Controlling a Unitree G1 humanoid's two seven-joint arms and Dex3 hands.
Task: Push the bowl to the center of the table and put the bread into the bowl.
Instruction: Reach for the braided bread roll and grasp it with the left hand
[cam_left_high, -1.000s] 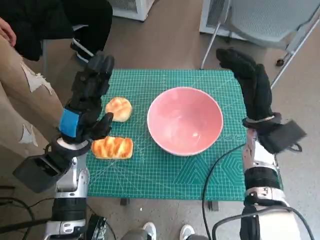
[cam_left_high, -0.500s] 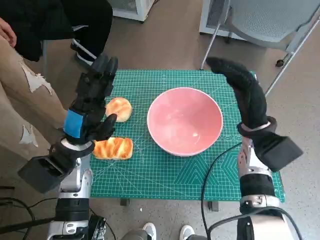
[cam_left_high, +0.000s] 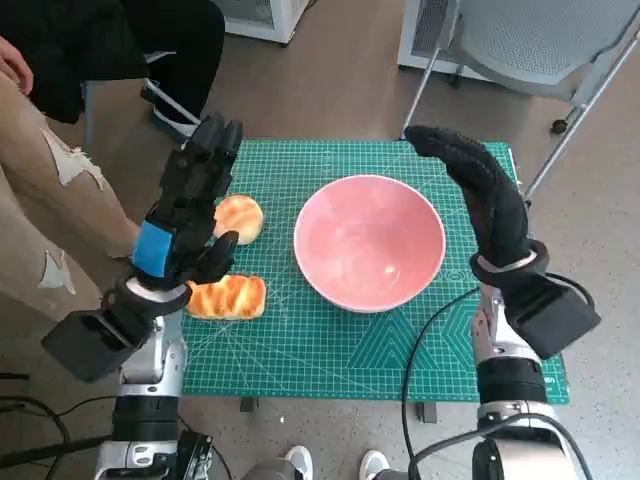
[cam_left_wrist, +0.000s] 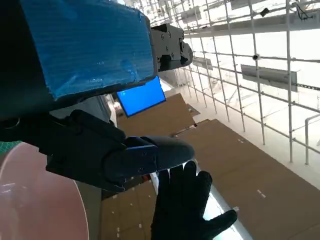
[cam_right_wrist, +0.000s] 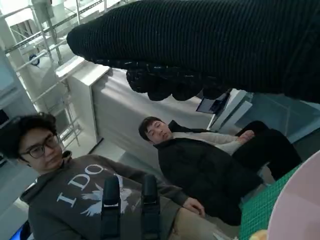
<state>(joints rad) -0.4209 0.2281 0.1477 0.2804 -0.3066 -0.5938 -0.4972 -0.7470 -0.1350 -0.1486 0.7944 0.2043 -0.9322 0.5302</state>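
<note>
A pink bowl (cam_left_high: 370, 242) sits empty near the middle of the green cutting mat (cam_left_high: 330, 340); its rim also shows in the left wrist view (cam_left_wrist: 35, 200) and the right wrist view (cam_right_wrist: 300, 205). Left of the bowl lie a round bun (cam_left_high: 241, 215) and a longer braided bread (cam_left_high: 228, 296). My left hand (cam_left_high: 190, 205) hovers above the two breads with fingers spread, holding nothing. My right hand (cam_left_high: 478, 190), gloved, is raised over the mat's far right part with fingers extended toward the far edge, holding nothing. The glove also shows in the left wrist view (cam_left_wrist: 187, 205).
A person's legs (cam_left_high: 60, 190) are close to the mat's left side. A grey chair (cam_left_high: 540, 50) stands beyond the far right corner. Two people (cam_right_wrist: 125, 190) sit facing the table in the right wrist view. A black cable (cam_left_high: 420, 350) runs over the mat's near right.
My right hand has swung left and slightly back, from beside the mat's right edge to above the mat's far right part. My left hand has stayed almost in place.
</note>
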